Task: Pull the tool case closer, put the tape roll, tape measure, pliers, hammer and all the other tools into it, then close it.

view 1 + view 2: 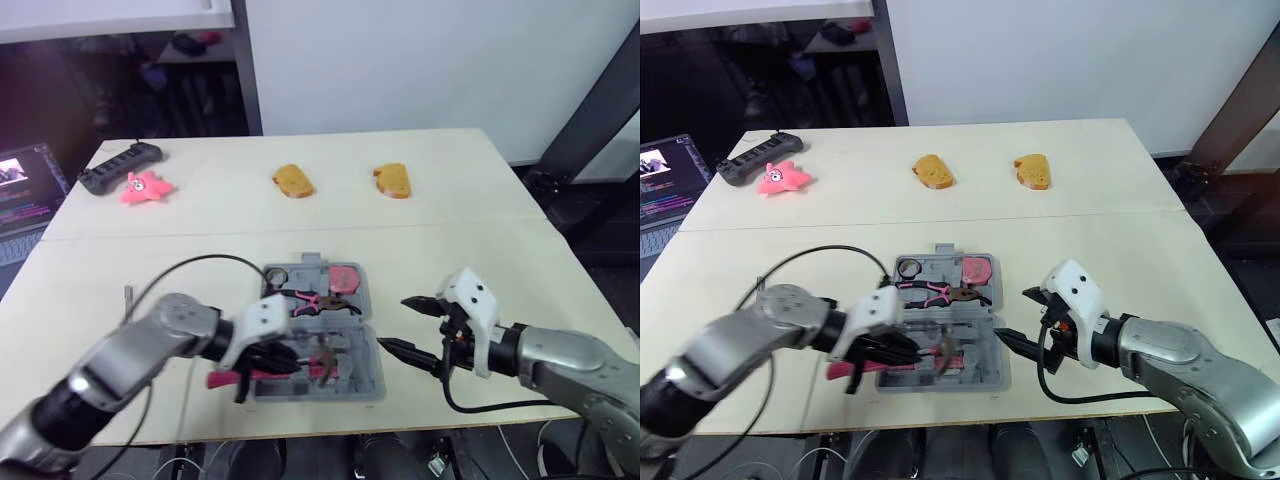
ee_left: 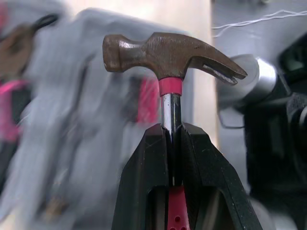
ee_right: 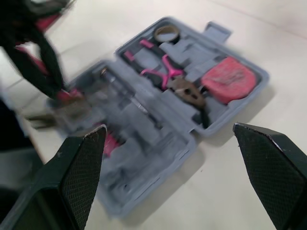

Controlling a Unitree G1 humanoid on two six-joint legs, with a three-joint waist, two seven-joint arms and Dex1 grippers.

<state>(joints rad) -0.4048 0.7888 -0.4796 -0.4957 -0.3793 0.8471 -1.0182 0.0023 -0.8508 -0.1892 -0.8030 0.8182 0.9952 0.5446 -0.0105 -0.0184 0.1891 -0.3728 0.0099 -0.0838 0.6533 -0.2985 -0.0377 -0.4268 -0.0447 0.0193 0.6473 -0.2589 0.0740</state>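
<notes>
Near the table's front edge: the tool case lay open and flat, between the two grippers.
Left gripper: clenched on the hammer's steel neck, just below the pink collar, with the head standing clear beyond the fingertips.
Hammer: held roughly level over the near half of the case, head pointing toward the right gripper, pink handle reaching out past the case's left edge. The head seemed to hang just above the tray, though the blur left contact uncertain.
Right gripper: released, fingers spread wide and grasping nothing, just beside the case's right edge, tips pointing at it.
Far half of the case: tape roll in the left corner, pliers in the middle, tape measure in the right corner.
Far side of the table: two bread-shaped pieces, and a pink star toy beside a black controller, all well apart from the case.
</notes>
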